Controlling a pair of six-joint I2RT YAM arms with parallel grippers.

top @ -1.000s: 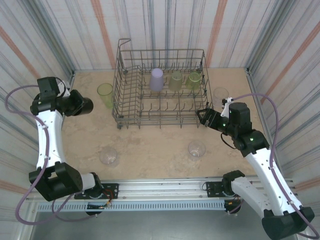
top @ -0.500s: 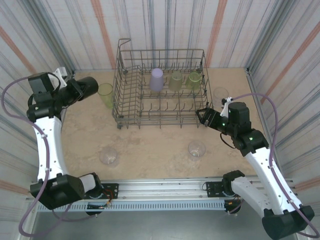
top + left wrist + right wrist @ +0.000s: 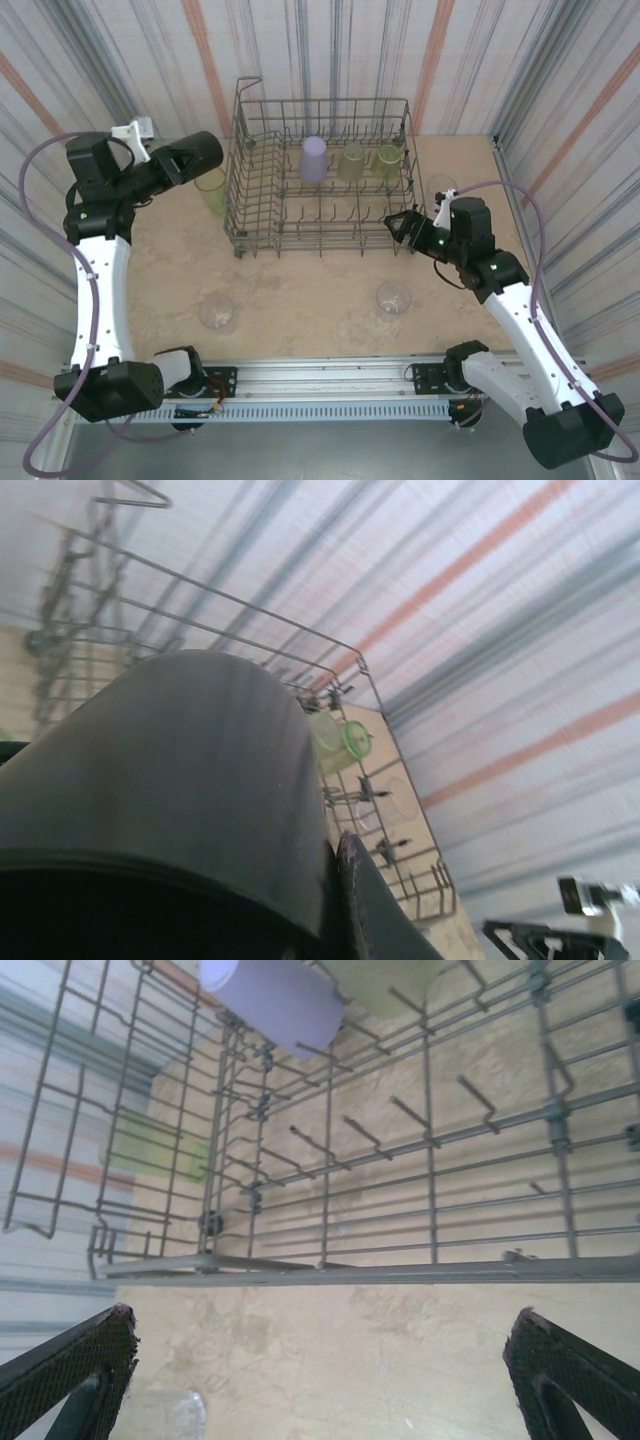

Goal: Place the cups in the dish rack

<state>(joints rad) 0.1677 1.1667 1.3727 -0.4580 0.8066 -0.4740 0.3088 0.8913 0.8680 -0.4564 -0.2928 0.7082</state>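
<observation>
Your large grey wire dish rack (image 3: 300,246) sits at the back middle of the beige marbled tabletop (image 3: 300,285), with its far rim close to the striped back wall (image 3: 330,45). In its rear row sit an opaque lavender plastic tumbler (image 3: 314,158) and two translucent yellow-green tumblers (image 3: 351,160) (image 3: 388,160).

Just outside the rack's left wall is a loose yellow-green tumbler (image 3: 211,194). Your left gripper (image 3: 176,165) hangs above it, jaws closed on what looks like a dark grey cylindrical cup (image 3: 200,150) that points toward the rack's left rim.

A clear tumbler (image 3: 440,187) stands in the narrow strip to the right of the rack. Two more clear tumblers (image 3: 217,312) (image 3: 393,298) sit toward the front edge, well apart, with bare table between them and the rack.

Your right gripper (image 3: 402,230) is just off the rack's near right corner, jaws spread wide and holding nothing.
</observation>
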